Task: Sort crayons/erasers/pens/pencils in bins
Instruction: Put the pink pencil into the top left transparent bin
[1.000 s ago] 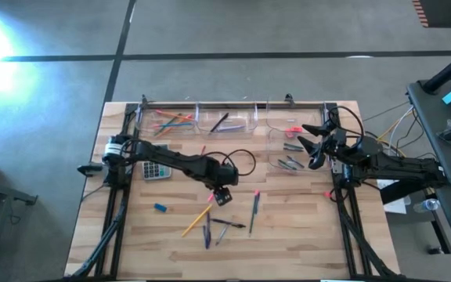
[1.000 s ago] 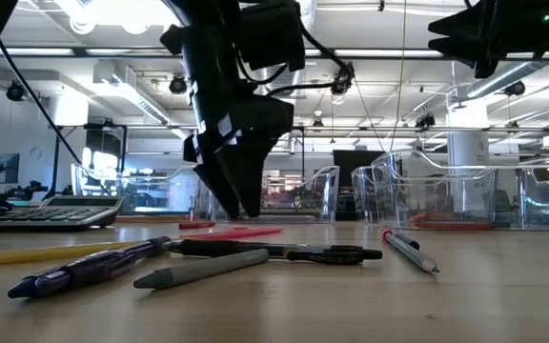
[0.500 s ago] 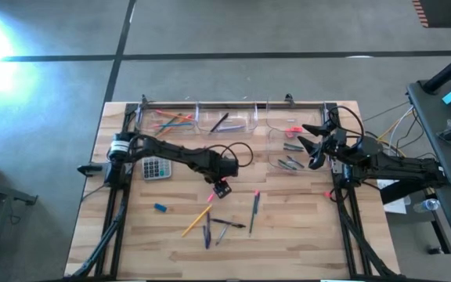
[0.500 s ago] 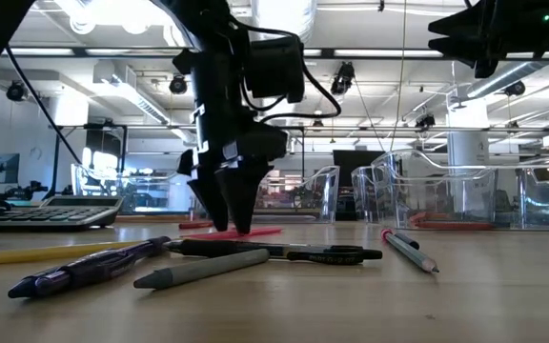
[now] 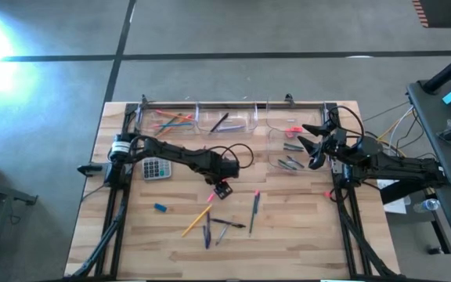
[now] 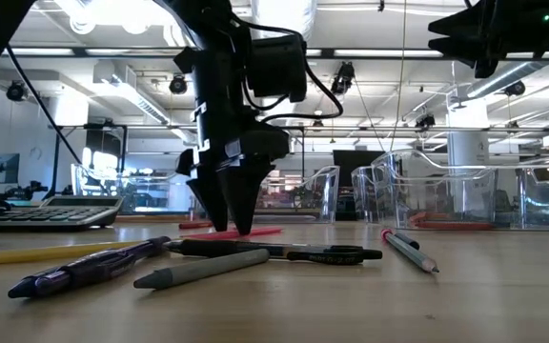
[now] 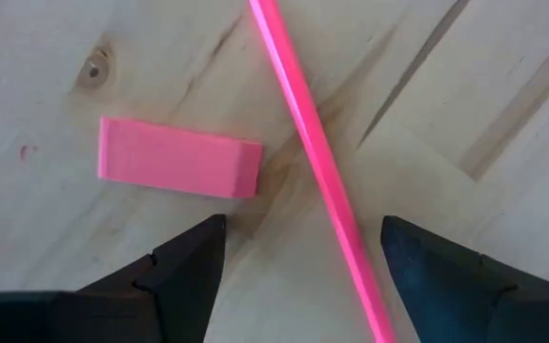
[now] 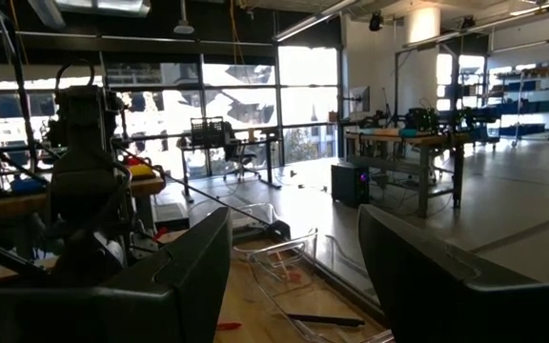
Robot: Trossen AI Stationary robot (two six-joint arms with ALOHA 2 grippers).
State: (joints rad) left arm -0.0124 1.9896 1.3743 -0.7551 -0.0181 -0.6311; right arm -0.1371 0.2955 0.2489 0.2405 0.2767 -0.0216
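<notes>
My left gripper [image 5: 221, 190] points down, open, just above the table's middle. In the left wrist view its two fingers stand on either side of a long pink pencil [image 7: 317, 162] lying flat on the wood, without touching it. A pink eraser [image 7: 179, 171] lies flat beside the pencil. The low view shows the fingertips [image 6: 229, 224] close over the pencil [image 6: 251, 232]. My right gripper [image 5: 313, 145] waits open, raised over the bins on the right [image 5: 292, 160]. Two more bins [image 5: 167, 119] [image 5: 225, 119] stand along the far edge, holding bright pencils and a dark pen.
A grey calculator [image 5: 156, 168] sits near the base of my left arm. Near the front lie a blue eraser [image 5: 160, 207], a yellow pencil [image 5: 196, 222] and several dark pens [image 5: 229, 225] [image 5: 254, 210]. The right bins hold grey sticks and a pink piece [image 5: 292, 128].
My left gripper has come a little toward the far edge and down, and has straightened from a tilt until it points down over the pink pencil. In the last half second it has hardly moved.
</notes>
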